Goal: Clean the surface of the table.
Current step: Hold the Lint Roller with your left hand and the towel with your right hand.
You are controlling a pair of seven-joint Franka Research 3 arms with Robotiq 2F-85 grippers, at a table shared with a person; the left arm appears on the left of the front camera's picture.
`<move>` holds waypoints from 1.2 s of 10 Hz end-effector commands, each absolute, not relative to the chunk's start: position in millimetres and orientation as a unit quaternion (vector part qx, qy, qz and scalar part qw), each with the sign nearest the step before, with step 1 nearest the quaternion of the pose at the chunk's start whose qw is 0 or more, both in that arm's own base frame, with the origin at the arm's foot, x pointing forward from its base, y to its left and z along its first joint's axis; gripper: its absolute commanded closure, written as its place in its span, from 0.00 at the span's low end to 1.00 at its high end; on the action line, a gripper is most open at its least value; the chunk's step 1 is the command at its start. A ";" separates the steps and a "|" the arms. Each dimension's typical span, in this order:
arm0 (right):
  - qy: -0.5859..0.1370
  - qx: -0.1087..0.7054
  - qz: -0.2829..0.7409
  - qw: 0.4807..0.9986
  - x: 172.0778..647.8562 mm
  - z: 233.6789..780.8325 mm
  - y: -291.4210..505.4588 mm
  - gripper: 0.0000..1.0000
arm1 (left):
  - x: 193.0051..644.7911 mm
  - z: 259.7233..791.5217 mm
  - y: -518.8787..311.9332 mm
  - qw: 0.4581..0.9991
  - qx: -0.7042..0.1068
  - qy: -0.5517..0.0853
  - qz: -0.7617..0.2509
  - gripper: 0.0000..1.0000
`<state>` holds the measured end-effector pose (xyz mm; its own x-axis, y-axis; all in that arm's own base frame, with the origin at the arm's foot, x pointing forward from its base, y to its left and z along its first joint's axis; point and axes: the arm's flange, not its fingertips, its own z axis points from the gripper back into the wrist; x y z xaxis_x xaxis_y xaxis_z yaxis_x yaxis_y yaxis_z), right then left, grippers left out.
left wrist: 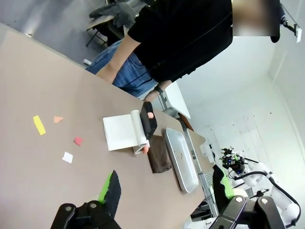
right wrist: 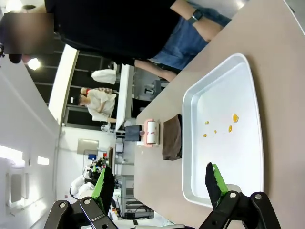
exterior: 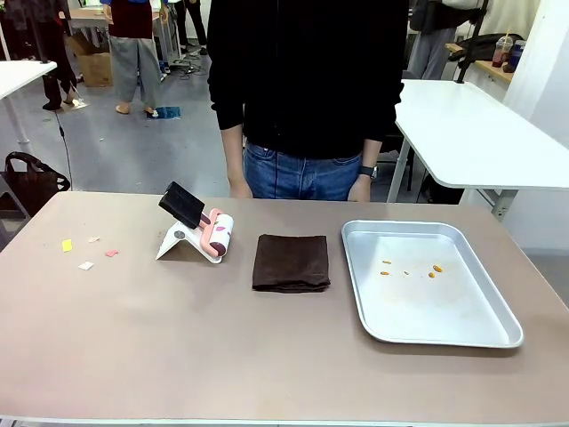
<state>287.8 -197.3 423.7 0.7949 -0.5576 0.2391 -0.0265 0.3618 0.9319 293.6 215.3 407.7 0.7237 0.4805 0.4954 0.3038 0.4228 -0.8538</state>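
Observation:
The taupe table [exterior: 133, 338] carries a few paper scraps at its left: yellow [exterior: 67, 245], pink [exterior: 111, 253] and white [exterior: 85, 265]. In the left wrist view the same scraps [left wrist: 67, 157] lie on the table [left wrist: 38, 176] ahead of my left gripper [left wrist: 167, 191], which hangs open and empty above it. My right gripper [right wrist: 159, 183] is open too, with nothing between its fingers. It is held up short of the silver tray [right wrist: 238, 157], which holds small orange crumbs [right wrist: 235, 117].
A lint roller [exterior: 218, 236] with a pink handle rests on a white stand left of centre. A folded brown cloth [exterior: 291, 262] lies mid-table, with the tray [exterior: 427, 311] to its right. A person in a black top [exterior: 307, 80] stands at the far edge.

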 end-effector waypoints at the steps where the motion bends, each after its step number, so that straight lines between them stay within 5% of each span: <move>1: -0.274 0.547 -0.182 0.770 283.3 429.0 -199.6 0.00 | 293.3 407.6 215.8 0.757 -0.532 -0.377 0.044 0.00; 3: -0.272 0.537 -0.171 0.780 286.2 425.1 -198.4 0.00 | 291.3 409.5 216.1 0.759 -0.533 -0.369 0.056 0.00; 6: -0.272 0.416 -0.113 0.860 314.4 469.9 -124.9 0.00 | 325.4 441.5 196.9 0.792 -0.521 -0.318 -0.007 0.00; 12: -0.138 0.248 0.081 0.956 463.6 506.0 82.5 0.00 | 458.3 485.1 52.4 0.872 -0.419 -0.177 -0.180 0.00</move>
